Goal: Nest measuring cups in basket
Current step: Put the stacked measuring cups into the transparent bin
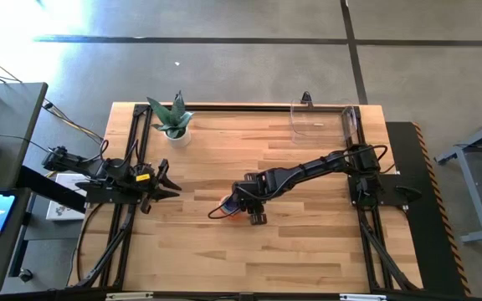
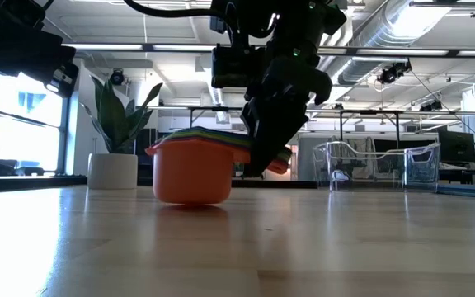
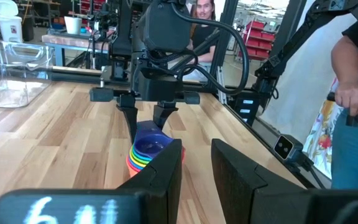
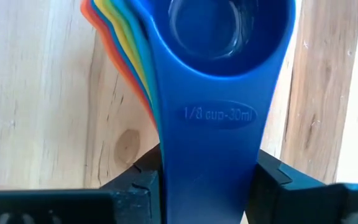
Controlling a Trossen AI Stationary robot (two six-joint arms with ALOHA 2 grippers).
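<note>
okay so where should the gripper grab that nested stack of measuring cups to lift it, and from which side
By the handles. The measuring cups sit nested on the table with their flat handles fanned out one side; the right gripper comes from above with a finger either side of the blue handle. The bowls look too wide.

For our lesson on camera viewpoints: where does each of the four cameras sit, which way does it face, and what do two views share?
High view: overhead, looking straight down; both arms, basket, plant.
Low view: table height, level across; right claw at the measuring cups.
Left wrist view: past the left claw toward the right arm; a person beyond.
Right wrist view: down on the blue cup handle between its fingers.
Shared: all four show the nested cups.
</note>
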